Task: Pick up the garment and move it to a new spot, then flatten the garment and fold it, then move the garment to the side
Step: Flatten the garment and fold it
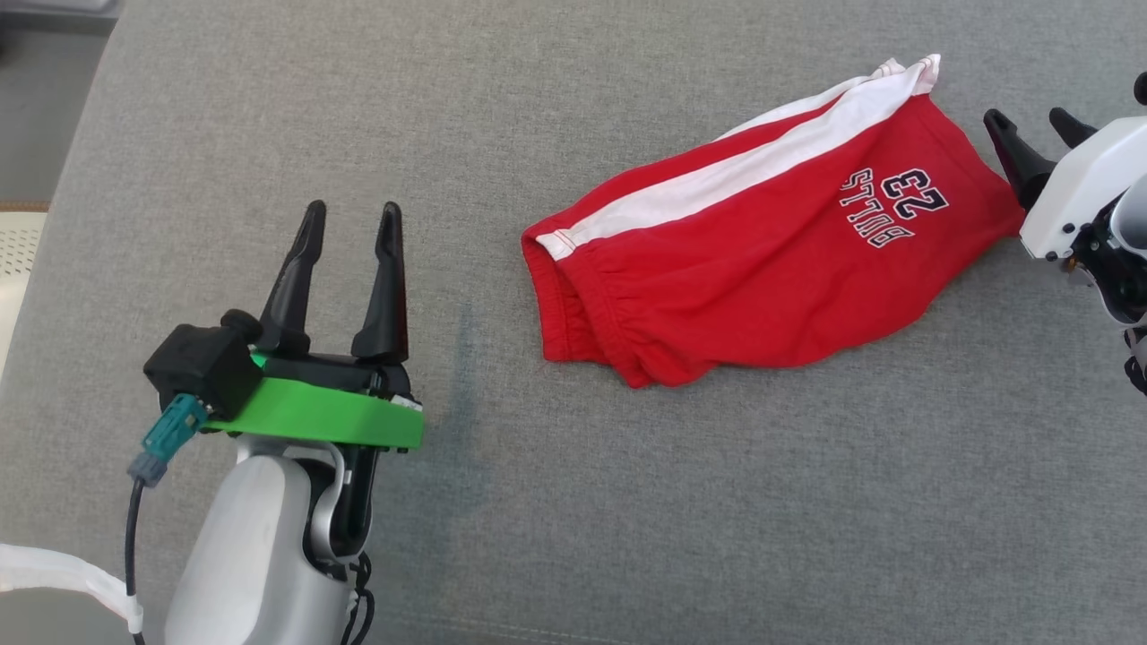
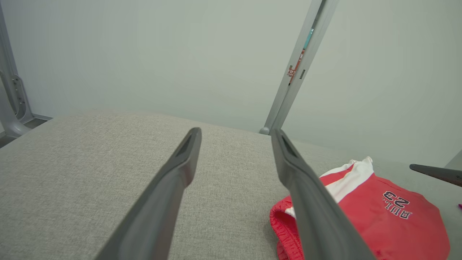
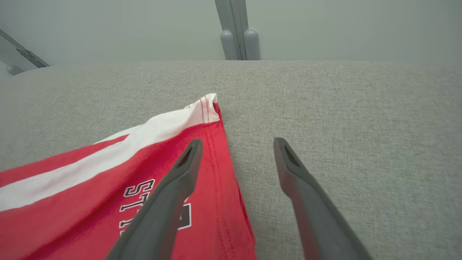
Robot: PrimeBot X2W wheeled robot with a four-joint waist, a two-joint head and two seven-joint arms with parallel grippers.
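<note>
The garment (image 1: 762, 242) is a pair of red shorts with a white side stripe and "BULLS 23" lettering, lying folded on the grey cushion (image 1: 573, 502). My left gripper (image 1: 351, 224) stands open well to the left of its waistband, with nothing between its fingers. At the shorts' hem end, my right gripper (image 1: 1035, 125) is open too. In the right wrist view its own gripper (image 3: 235, 144) hangs over the hem edge of the garment (image 3: 108, 173), one finger above the red cloth and the other over bare cushion. The left wrist view shows the garment (image 2: 379, 209) at its lower right, beyond its open gripper (image 2: 236, 133).
The grey cushion's left edge (image 1: 63, 179) borders a floor strip. A pale wall (image 2: 144, 54) with a grey metal post (image 2: 296, 68) rises behind the cushion's far edge. The tip of the other arm's finger (image 2: 436, 172) shows at the right of the left wrist view.
</note>
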